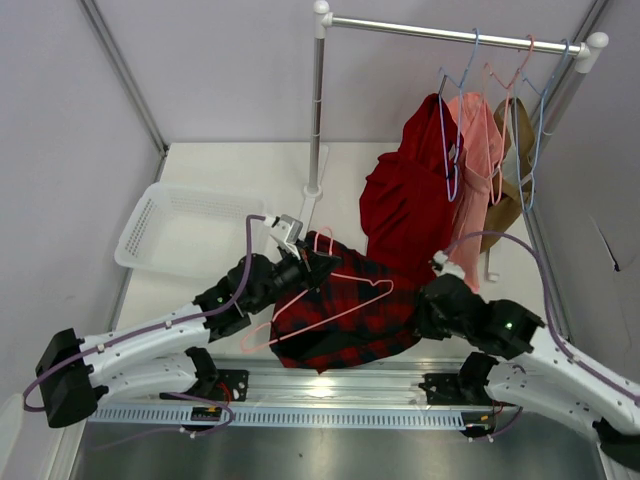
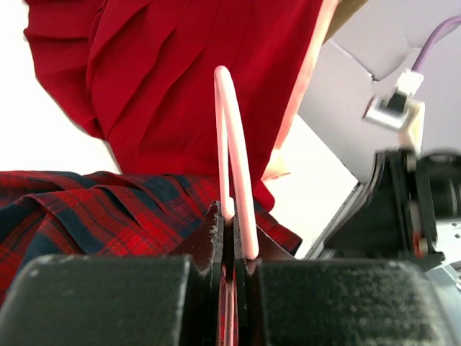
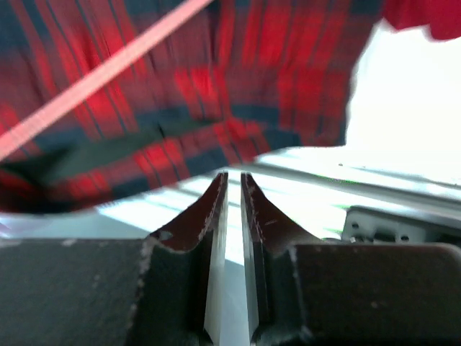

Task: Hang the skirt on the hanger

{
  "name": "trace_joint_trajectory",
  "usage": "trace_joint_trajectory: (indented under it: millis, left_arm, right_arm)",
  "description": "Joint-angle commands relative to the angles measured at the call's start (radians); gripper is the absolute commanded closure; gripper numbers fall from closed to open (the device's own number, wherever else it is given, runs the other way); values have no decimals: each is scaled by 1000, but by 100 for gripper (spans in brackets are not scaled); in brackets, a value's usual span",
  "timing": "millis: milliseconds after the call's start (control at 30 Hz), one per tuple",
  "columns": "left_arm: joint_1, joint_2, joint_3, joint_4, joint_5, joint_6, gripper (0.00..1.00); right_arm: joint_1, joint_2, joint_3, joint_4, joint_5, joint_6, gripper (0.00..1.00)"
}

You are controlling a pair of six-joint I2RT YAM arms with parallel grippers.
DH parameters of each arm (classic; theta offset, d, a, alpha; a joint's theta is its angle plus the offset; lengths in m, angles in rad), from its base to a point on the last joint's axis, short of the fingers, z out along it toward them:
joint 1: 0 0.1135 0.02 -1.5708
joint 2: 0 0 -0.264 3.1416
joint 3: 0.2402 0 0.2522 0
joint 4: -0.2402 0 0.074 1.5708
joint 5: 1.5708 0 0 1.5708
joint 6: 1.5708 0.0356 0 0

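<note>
The red-and-black plaid skirt (image 1: 350,322) lies spread on the table between the two arms. Held up above it is the pale-pink wire hanger (image 1: 330,305), its hook pointing to the back. My left gripper (image 1: 318,262) is shut on the hook; in the left wrist view the pink wire loop (image 2: 229,130) rises out of the closed gripper (image 2: 232,216), with the skirt (image 2: 86,209) below. My right gripper (image 1: 420,312) is at the skirt's right edge. In the right wrist view that gripper (image 3: 234,176) shows only a thin slit with nothing in it, the skirt (image 3: 238,79) and hanger bar (image 3: 101,76) just beyond.
A white basket (image 1: 175,230) stands at the back left. A clothes rack pole (image 1: 317,110) rises behind the skirt. From its bar hang a plain red garment (image 1: 410,200), a salmon-pink one (image 1: 478,150) and blue wire hangers (image 1: 455,90). The red garment's hem reaches down near the skirt.
</note>
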Motion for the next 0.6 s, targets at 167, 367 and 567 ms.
trace_joint_trajectory:
  millis: [167, 367, 567]
  left_arm:
    - [12, 27, 98, -4, -16, 1, 100]
    - [12, 26, 112, -23, -16, 8, 100]
    - [12, 26, 113, -24, -16, 4, 100]
  right_arm:
    - [340, 376, 36, 118, 259, 2, 76]
    - [335, 483, 29, 190, 274, -78, 73]
    - [302, 523, 12, 250, 280, -128, 71]
